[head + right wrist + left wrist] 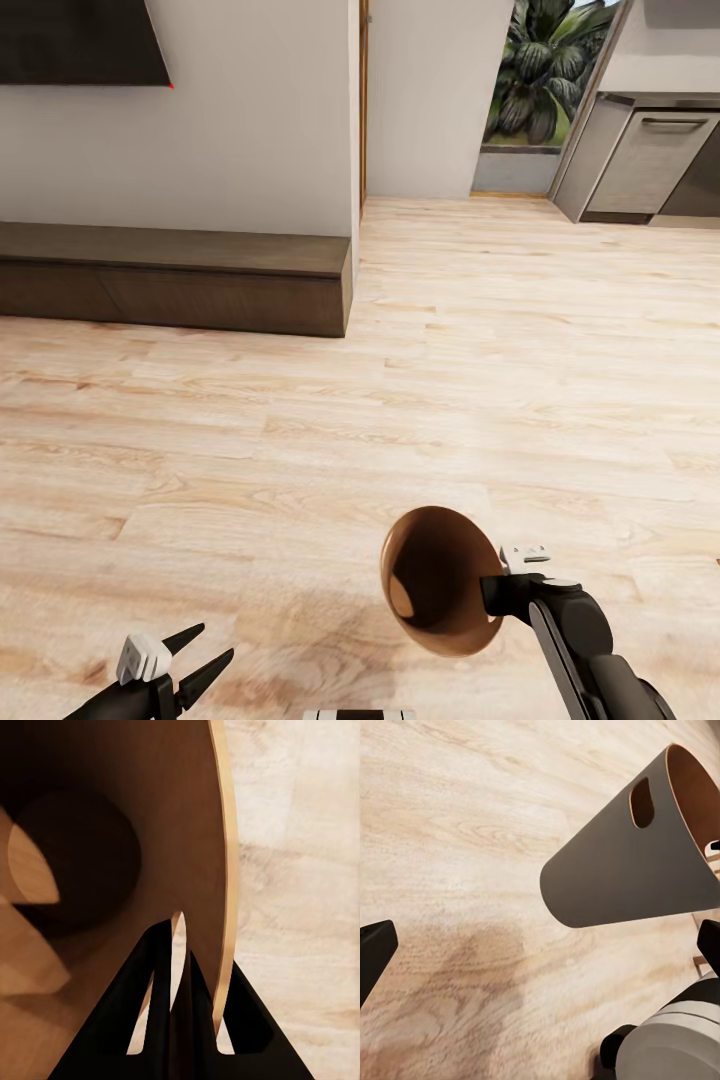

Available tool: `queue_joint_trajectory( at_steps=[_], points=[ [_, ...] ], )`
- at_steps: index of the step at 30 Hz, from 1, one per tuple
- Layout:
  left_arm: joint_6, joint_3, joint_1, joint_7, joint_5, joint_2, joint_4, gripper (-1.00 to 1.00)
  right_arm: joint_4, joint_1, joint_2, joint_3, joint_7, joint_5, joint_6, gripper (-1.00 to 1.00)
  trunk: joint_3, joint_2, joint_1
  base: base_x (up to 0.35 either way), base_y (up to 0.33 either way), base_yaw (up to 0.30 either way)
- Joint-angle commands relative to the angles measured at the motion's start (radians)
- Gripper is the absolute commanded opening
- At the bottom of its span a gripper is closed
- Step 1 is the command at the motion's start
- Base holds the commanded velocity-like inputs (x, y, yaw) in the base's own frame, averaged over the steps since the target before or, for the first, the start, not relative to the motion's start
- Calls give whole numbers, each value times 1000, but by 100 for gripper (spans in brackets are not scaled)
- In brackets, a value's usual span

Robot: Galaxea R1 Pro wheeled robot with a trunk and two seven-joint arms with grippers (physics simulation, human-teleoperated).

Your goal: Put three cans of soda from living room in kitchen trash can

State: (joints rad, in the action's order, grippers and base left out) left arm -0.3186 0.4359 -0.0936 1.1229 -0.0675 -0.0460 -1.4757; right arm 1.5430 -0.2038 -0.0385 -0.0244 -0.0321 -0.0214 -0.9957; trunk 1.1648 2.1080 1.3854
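At lower right of the head view, the right gripper (498, 590) is clamped on the rim of the trash can (440, 580): in the right wrist view one finger (161, 1020) lies inside the wall and the other outside, with the rim (225, 907) between them. The can is carried roughly upright above the wooden floor (400, 400), copper-brown interior facing the camera. Its grey outer wall (622, 877) has an oval handle slot (642, 801). No label or writing is legible on it. The left gripper (195, 660) is spread apart and holds nothing, low at left, well apart from the can. Farther off stand a dark low bench (180, 275) against a white wall (250, 120) and grey cabinets (650, 160).
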Motion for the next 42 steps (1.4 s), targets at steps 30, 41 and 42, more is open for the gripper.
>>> queue_joint_trajectory(
  at_steps=[30, 41, 42],
  points=[
    [0, 0, 0, 0, 0, 0, 0, 100, 0, 0, 0, -3, -5, 20, 0, -100, 0, 0, 0, 0, 0, 0],
    [0, 1, 0, 0, 0, 0, 0, 100, 0, 0, 0, -3, -5, 20, 0, -100, 0, 0, 0, 0, 0, 0],
    [0, 1, 0, 0, 0, 0, 0, 100, 0, 0, 0, -3, -5, 20, 0, -100, 0, 0, 0, 0, 0, 0]
  ],
)
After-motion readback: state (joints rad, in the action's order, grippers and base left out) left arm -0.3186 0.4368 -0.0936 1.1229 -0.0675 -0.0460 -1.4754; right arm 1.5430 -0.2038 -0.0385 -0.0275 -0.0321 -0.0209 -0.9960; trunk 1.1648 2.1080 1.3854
